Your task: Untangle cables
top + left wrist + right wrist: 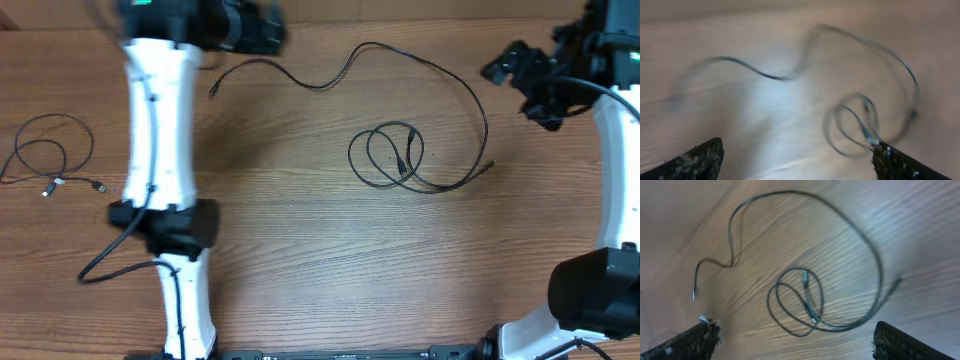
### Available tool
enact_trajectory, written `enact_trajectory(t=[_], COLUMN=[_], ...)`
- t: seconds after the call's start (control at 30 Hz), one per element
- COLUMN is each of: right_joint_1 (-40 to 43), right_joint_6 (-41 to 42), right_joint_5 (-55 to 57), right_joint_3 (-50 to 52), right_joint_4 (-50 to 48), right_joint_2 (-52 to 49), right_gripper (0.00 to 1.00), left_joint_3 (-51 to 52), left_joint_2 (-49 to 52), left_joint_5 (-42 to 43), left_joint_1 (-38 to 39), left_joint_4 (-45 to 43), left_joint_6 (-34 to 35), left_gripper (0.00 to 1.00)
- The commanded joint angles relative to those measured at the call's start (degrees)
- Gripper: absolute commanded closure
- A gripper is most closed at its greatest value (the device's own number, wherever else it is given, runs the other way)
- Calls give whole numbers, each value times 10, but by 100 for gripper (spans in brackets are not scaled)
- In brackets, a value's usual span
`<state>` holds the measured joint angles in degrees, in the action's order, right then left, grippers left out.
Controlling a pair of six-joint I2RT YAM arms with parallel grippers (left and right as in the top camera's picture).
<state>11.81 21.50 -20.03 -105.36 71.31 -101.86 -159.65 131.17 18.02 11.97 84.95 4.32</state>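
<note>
A long thin black cable runs from a plug end near the far left-centre, waves across the table and curves round to a small coil at the centre. It also shows in the left wrist view, blurred, and in the right wrist view. A second small black cable with silvery plug ends lies looped at the far left. My left gripper is open and empty, above the table at the far left-centre. My right gripper is open and empty at the far right, apart from the cable.
The wooden table carries only the cables. My white left arm crosses the table's left part, with its thick black wire hanging by its base. My right arm's base stands at the right front.
</note>
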Motion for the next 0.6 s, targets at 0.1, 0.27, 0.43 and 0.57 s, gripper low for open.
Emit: enact_trajectory(t=[0.1, 0.27, 0.43, 0.57], right_joint_1=[56, 59, 59, 59], right_joint_6=[-8, -23, -38, -40], right_joint_5=[5, 8, 7, 7], right_joint_3=[-9, -9, -9, -8], right_joint_4=[30, 32, 33, 38], right_joint_2=[5, 5, 5, 5], right_gripper=[3, 2, 2, 2], left_joint_3=[5, 5, 5, 5], left_joint_2=[115, 193, 228, 237], left_joint_5=[15, 6, -89, -171], left_joint_1=[161, 221, 236, 237], left_joint_4=[-8, -43, -62, -59], left_joint_6=[85, 174, 210, 157], left_gripper=[9, 17, 19, 15])
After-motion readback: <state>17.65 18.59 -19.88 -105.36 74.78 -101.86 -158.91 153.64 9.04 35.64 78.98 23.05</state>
